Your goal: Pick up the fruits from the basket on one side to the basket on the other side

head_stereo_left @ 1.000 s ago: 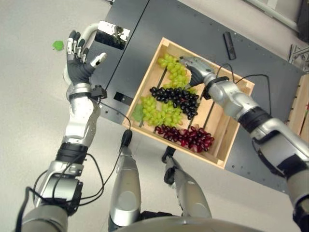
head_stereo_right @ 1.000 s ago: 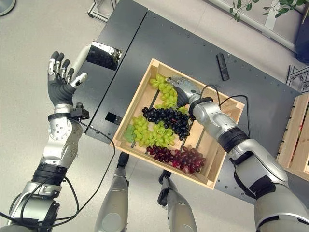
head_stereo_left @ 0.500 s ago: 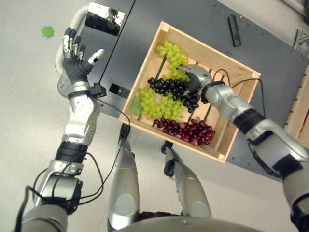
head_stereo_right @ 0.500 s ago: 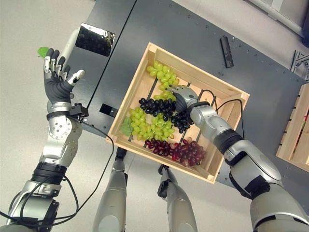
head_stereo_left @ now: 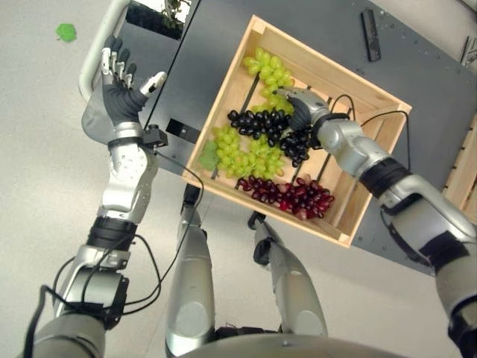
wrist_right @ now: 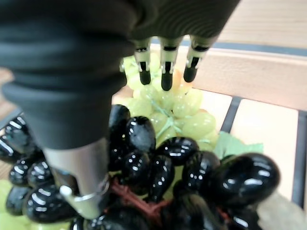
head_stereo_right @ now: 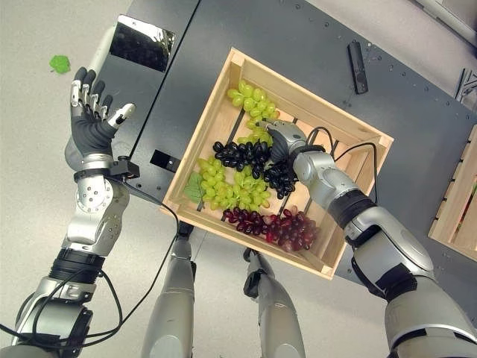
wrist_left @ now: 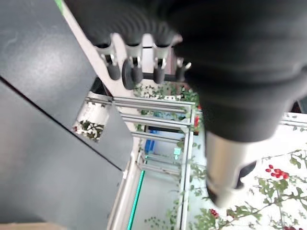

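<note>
A wooden crate (head_stereo_left: 373,104) on the dark table holds a green grape bunch (head_stereo_left: 268,71) at its far side, a black bunch (head_stereo_left: 261,123) across the middle, a second green bunch (head_stereo_left: 242,156) and a red bunch (head_stereo_left: 287,195) at the near side. My right hand (head_stereo_left: 302,104) rests low over the black bunch's right part, open. In the right wrist view its fingers (wrist_right: 165,62) reach over green grapes (wrist_right: 177,108) and its thumb (wrist_right: 81,182) lies against the black grapes (wrist_right: 158,167). My left hand (head_stereo_left: 123,89) is raised and open beside the table's left edge, holding nothing.
A second wooden crate (head_stereo_right: 455,201) stands at the right edge. A black bar-shaped object (head_stereo_left: 370,34) lies on the table behind the crate. A shiny metal plate (head_stereo_right: 140,43) sits at the table's left end, and a green leaf (head_stereo_left: 65,31) lies on the floor.
The camera view has shifted. My right hand moved from the far green bunch down onto the black bunch. The left hand stays raised and open.
</note>
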Controlling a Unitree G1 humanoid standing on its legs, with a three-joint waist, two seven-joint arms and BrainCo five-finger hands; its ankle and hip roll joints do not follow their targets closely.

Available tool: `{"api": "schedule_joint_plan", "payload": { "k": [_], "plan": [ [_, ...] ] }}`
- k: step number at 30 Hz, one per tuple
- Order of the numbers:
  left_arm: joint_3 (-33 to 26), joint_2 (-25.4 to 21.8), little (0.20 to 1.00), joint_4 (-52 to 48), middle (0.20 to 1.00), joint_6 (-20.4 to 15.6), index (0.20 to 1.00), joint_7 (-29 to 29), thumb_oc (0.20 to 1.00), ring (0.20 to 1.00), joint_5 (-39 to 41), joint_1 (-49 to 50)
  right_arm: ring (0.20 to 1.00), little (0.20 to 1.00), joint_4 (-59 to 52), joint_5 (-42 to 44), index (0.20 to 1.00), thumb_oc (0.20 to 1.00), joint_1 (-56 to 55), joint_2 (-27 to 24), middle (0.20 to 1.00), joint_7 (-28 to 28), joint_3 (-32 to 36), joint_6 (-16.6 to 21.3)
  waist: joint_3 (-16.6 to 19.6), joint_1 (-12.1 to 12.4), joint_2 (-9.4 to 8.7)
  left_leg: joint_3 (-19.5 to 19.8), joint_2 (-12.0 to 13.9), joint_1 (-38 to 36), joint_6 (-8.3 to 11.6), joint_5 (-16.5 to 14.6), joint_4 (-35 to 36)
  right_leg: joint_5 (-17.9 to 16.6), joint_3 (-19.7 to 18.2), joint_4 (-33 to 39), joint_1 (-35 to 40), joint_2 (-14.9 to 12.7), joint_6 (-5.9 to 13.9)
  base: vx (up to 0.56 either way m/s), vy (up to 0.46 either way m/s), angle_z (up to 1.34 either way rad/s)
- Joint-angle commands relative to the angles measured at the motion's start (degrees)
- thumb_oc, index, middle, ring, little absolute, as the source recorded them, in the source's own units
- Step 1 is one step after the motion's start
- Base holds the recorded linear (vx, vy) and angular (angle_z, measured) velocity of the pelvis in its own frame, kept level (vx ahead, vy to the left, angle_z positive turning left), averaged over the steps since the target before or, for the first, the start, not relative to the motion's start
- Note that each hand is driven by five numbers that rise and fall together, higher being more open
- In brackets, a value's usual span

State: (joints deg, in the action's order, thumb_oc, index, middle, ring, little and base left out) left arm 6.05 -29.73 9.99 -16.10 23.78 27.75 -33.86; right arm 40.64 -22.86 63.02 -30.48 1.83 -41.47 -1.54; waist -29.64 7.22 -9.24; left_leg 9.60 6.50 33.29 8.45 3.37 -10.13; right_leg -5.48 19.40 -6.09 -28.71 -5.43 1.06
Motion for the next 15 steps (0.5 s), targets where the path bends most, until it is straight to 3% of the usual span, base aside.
{"api": "schedule_joint_plan", "payload": {
  "k": [1,8,15],
  "plan": [
    [-0.8,-0.3,1.000,-5.4,1.000,-1.8,1.000,0.0,1.000,1.000,-3.5,-1.9,1.000,1.000,-0.3,0.7,1.000,1.000,-2.4,1.9,1.000,-2.1,-3.7,-0.2,-0.2,0.8,-0.22,-0.4,-2.9,1.0,-1.67,-1.1,-0.9,9.2,-0.5,-7.4,-0.6,-2.0,5.51,0.00,0.000,0.00],
    [-1.1,0.3,1.000,-6.0,1.000,-0.7,1.000,0.6,1.000,1.000,-4.5,-0.8,1.000,1.000,-6.5,2.9,1.000,1.000,-8.5,4.7,1.000,-3.6,-2.0,0.1,-0.2,-0.1,-0.99,-0.2,-2.6,1.0,-1.69,-1.1,-0.5,9.3,-0.5,-7.3,-0.6,-1.9,5.58,0.01,-0.002,0.00],
    [-2.5,-0.2,1.000,-6.9,1.000,-0.3,1.000,1.0,1.000,1.000,-5.0,0.6,1.000,1.000,-14.9,4.6,1.000,1.000,-15.8,3.3,1.000,-6.0,0.4,1.2,-0.2,-0.9,-2.44,-0.2,-2.5,0.7,-1.62,-0.9,0.3,9.3,-0.3,-6.9,-0.3,-1.7,5.83,0.01,-0.005,0.01]
  ]
}}
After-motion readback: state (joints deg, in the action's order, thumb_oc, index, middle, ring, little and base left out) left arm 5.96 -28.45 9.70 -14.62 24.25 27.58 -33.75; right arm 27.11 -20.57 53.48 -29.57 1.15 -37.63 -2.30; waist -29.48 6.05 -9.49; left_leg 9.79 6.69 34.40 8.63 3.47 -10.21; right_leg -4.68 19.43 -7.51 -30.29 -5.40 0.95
